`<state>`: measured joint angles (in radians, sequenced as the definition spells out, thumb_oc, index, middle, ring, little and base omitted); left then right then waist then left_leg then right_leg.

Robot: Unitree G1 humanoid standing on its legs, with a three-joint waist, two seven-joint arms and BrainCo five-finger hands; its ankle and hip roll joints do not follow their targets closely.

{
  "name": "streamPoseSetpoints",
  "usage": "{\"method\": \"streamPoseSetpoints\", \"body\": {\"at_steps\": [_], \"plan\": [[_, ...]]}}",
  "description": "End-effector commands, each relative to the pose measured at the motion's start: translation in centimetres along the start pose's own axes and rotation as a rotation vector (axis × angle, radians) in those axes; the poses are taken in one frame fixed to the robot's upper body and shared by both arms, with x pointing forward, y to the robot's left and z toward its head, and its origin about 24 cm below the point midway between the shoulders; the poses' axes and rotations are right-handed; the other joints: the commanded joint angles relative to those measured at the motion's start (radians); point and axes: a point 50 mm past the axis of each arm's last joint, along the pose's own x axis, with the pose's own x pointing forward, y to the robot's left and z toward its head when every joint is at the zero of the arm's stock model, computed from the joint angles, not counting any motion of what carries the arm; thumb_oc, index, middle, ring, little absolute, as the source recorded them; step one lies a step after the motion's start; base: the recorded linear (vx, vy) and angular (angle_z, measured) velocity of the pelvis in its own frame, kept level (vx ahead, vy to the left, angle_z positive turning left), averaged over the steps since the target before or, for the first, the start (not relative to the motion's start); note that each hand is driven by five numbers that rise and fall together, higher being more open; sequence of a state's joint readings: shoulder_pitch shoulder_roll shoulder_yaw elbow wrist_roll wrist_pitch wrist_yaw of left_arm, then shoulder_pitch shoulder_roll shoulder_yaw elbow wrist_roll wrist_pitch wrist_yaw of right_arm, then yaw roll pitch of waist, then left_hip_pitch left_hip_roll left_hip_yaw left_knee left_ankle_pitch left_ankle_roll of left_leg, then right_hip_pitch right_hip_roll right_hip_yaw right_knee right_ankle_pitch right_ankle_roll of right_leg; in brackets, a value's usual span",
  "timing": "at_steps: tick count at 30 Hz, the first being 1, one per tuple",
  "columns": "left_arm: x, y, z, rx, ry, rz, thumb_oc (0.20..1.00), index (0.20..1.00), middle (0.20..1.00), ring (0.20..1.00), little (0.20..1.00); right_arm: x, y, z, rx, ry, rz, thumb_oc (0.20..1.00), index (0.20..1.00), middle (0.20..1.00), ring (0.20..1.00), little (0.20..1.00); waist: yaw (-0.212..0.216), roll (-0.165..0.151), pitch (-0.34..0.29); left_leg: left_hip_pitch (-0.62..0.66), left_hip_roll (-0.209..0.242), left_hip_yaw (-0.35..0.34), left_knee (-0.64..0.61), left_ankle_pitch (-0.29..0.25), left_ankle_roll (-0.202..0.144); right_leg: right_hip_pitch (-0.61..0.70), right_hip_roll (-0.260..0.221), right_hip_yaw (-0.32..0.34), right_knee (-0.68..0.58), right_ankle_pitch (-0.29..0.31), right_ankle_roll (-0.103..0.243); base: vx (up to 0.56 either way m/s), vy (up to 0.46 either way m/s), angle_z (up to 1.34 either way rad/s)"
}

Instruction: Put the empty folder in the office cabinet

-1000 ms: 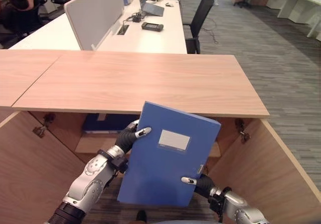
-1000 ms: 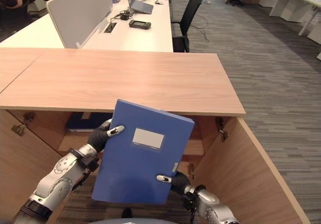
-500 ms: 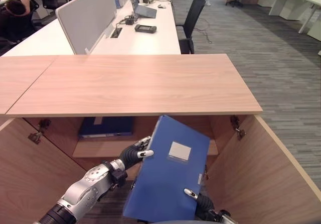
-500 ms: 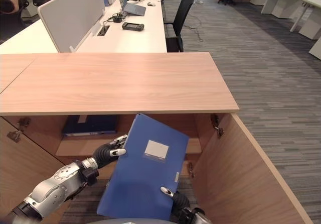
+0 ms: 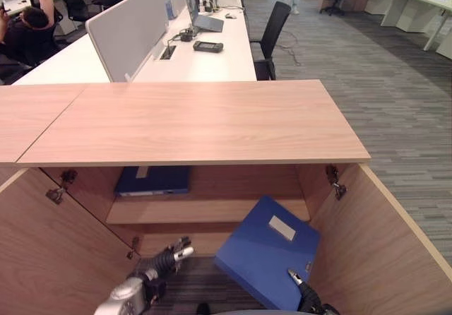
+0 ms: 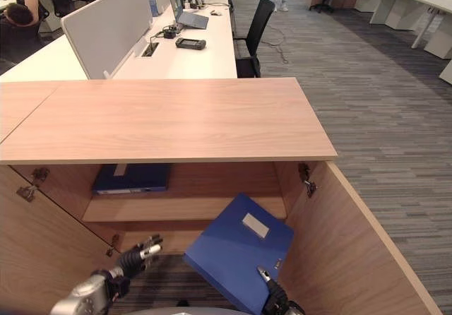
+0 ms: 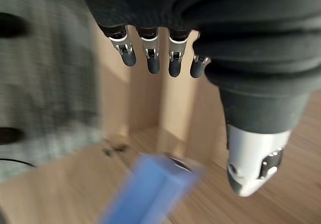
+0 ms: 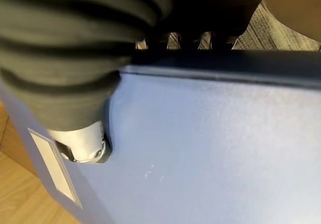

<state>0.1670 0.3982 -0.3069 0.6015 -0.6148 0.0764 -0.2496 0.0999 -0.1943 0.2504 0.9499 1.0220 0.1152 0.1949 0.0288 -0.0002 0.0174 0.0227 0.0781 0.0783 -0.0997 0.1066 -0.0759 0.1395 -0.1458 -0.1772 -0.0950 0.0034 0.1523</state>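
Right hand (image 5: 305, 295) grips the blue folder (image 5: 265, 251) at its near edge, thumb on the cover; left hand (image 5: 167, 258) released, fingers straight, at 9 o'clock of it; folder tilted at the cabinet's (image 5: 395, 237) lower bay, long axis 7-to-1 o'clock, label up; level it, then slide under the shelf (image 5: 205, 210).

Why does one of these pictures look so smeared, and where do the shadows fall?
Left wrist view: the blue folder and the carpet are smeared, while the left hand close to the lens stays sharp. Right wrist view: the right hand grips the folder so near that it blots out most else. Eye views: even office light, with shade inside the cabinet under its top, dimming the second folder on the shelf.
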Motion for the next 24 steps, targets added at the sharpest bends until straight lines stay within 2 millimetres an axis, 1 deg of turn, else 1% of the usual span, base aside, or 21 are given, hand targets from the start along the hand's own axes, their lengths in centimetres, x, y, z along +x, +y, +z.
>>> {"method": "streamPoseSetpoints", "body": {"at_steps": [1,2,3,4,5,6,8,9,11,12,14,15,17,19,20,22,23,24], "plan": [[0.7,0.7,3.3,0.124,-0.1,0.066,1.0,1.0,1.0,1.0,1.0,1.6,5.4,2.3,0.007,-0.09,0.174,0.2,0.2,0.2,0.2,0.2,0.014,-0.017,0.033,0.07,-0.073,0.014,0.012,-0.144,0.024,-0.053,0.059,-0.018,0.008,0.036,-0.002,0.0,0.04,-0.01],[0.9,1.1,2.0,0.099,-0.053,0.106,1.0,1.0,1.0,1.0,1.0,1.7,5.6,2.5,0.003,-0.095,0.177,0.2,0.2,0.2,0.2,0.2,0.016,-0.015,0.032,0.069,-0.074,0.015,0.012,-0.144,0.025,-0.054,0.057,-0.017,0.008,0.037,-0.001,0.0,0.072,-0.01],[1.3,1.6,-0.8,0.046,0.055,0.185,1.0,1.0,1.0,1.0,1.0,1.9,6.4,2.9,0.0,-0.108,0.191,0.2,0.2,0.2,0.2,0.2,0.017,-0.011,0.029,0.067,-0.08,0.016,0.012,-0.145,0.029,-0.057,0.052,-0.015,0.008,0.039,-0.001,0.0,0.109,-0.02],[1.2,2.1,-2.5,0.024,0.132,0.242,1.0,1.0,1.0,1.0,1.0,2.0,6.9,3.4,-0.008,-0.123,0.202,0.2,0.2,0.2,0.2,0.2,0.017,-0.008,0.027,0.065,-0.083,0.017,0.012,-0.145,0.031,-0.06,0.049,-0.015,0.008,0.04,0.001,0.0,0.115,-0.03],[1.1,2.4,-3.8,-0.007,0.188,0.281,1.0,1.0,1.0,1.0,1.0,2.1,7.4,3.8,-0.016,-0.135,0.216,0.2,0.2,0.2,0.2,0.2,0.017,-0.005,0.026,0.064,-0.086,0.018,0.012,-0.146,0.033,-0.062,0.046,-0.011,0.008,0.042,0.002,0.01,0.092,-0.04],[1.0,2.5,-4.7,-0.013,0.235,0.305,1.0,1.0,1.0,1.0,1.0,2.2,7.9,4.3,-0.023,-0.149,0.226,0.2,0.2,0.2,0.2,0.2,0.017,-0.003,0.025,0.064,-0.089,0.019,0.012,-0.147,0.035,-0.064,0.042,-0.008,0.008,0.044,0.002,0.01,0.093,-0.08],[0.1,3.0,-6.7,-0.018,0.336,0.357,1.0,1.0,1.0,1.0,1.0,2.1,8.9,5.1,-0.04,-0.178,0.261,0.2,0.2,0.2,0.2,0.2,0.017,0.002,0.022,0.062,-0.095,0.023,0.012,-0.149,0.039,-0.069,0.033,-0.002,0.008,0.049,0.004,0.01,0.114,-0.12],[-0.8,3.5,-8.0,0.007,0.408,0.395,1.0,1.0,1.0,1.0,1.0,2.0,9.8,5.9,-0.049,-0.208,0.294,0.2,0.2,0.2,0.2,0.2,0.016,0.006,0.02,0.06,-0.101,0.024,0.012,-0.148,0.043,-0.072,0.028,0.004,0.008,0.054,0.008,0.01,0.117,-0.09],[-2.1,4.0,-9.8,0.009,0.496,0.454,1.0,1.0,1.0,1.0,1.0,1.8,10.9,6.6,-0.049,-0.241,0.335,0.2,0.2,0.2,0.2,0.2,0.016,0.007,0.018,0.06,-0.11,0.027,0.012,-0.15,0.051,-0.076,0.014,0.01,0.008,0.063,0.013,0.02,0.101,-0.08],[-2.7,4.3,-10.4,0.022,0.535,0.485,1.0,1.0,1.0,1.0,1.0,1.6,11.3,6.9,-0.053,-0.258,0.355,0.2,0.2,0.2,0.2,0.2,0.017,0.008,0.017,0.06,-0.115,0.028,0.012,-0.152,0.055,-0.075,0.006,0.011,0.008,0.066,0.016,0.02,0.11,-0.12],[-4.0,4.8,-11.7,0.024,0.597,0.54,1.0,1.0,1.0,1.0,1.0,1.0,12.7,8.1,-0.075,-0.319,0.41,0.2,0.2,0.2,0.2,0.2,0.019,0.011,0.025,0.065,-0.127,0.033,0.012,-0.157,0.068,-0.09,-0.025,0.017,0.043,0.081,0.025,0.01,0.121,-0.11],[-4.6,4.9,-12.4,0.011,0.629,0.56,1.0,1.0,1.0,1.0,1.0,0.7,13.4,8.9,-0.085,-0.351,0.438,0.2,0.2,0.2,0.2,0.2,0.019,0.014,0.033,0.067,-0.13,0.038,0.012,-0.161,0.074,-0.115,-0.04,0.021,0.082,0.091,0.03,-0.01,0.116,-0.05],[-5.1,4.9,-13.0,-0.012,0.65,0.578,1.0,1.0,1.0,1.0,1.0,0.1,15.2,9.9,-0.128,-0.396,0.5,0.2,0.2,0.2,0.2,0.2,0.024,0.023,0.058,0.063,-0.123,0.066,0.012,-0.16,0.086,-0.174,-0.061,0.026,0.158,0.104,0.038,-0.05,0.078,-0.24],[-5.2,4.9,-13.1,-0.036,0.652,0.583,1.0,1.0,1.0,1.0,1.0,-0.4,16.5,10.5,-0.154,-0.428,0.544,0.2,0.2,0.2,0.2,0.2,0.033,0.034,0.071,0.057,-0.105,0.097,0.012,-0.158,0.083,-0.21,-0.086,-0.034,0.196,0.109,0.034,0.01,0.046,-0.82],[-5.5,4.9,-13.4,-0.044,0.666,0.587,1.0,1.0,1.0,1.0,1.0,-1.0,17.7,11.0,-0.18,-0.462,0.581,0.2,0.2,0.2,0.2,0.2,0.031,0.034,0.075,0.066,-0.096,0.128,0.012,-0.161,0.077,-0.219,-0.094,-0.124,0.181,0.11,0.018,0.09,0.05,-1.05],[-5.4,5.1,-13.1,-0.06,0.654,0.591,1.0,1.0,1.0,1.0,1.0,-1.4,18.6,11.3,-0.184,-0.485,0.606,0.2,0.2,0.2,0.2,0.2,0.018,0.034,0.082,0.086,-0.092,0.149,0.012,-0.173,0.074,-0.259,-0.05,-0.169,0.162,0.115,0.009,0.12,0.008,-0.74],[-5.5,5.2,-13.1,-0.065,0.656,0.591,1.0,1.0,1.0,1.0,1.0,-1.5,18.8,11.4,-0.185,-0.49,0.609,0.2,0.2,0.2,0.2,0.2,0.012,0.034,0.086,0.094,-0.093,0.156,0.012,-0.177,0.074,-0.274,-0.036,-0.187,0.154,0.121,0.008,0.08,-0.016,-0.4],[-5.5,5.2,-13.1,-0.065,0.656,0.591,1.0,1.0,1.0,1.0,1.0,-1.5,18.8,11.4,-0.185,-0.49,0.609,0.2,0.2,0.2,0.2,0.2,0.012,0.034,0.087,0.094,-0.093,0.156,0.012,-0.177,0.074,-0.273,-0.035,-0.187,0.153,0.121,0.008,0.11,-0.038,-0.35]]}}
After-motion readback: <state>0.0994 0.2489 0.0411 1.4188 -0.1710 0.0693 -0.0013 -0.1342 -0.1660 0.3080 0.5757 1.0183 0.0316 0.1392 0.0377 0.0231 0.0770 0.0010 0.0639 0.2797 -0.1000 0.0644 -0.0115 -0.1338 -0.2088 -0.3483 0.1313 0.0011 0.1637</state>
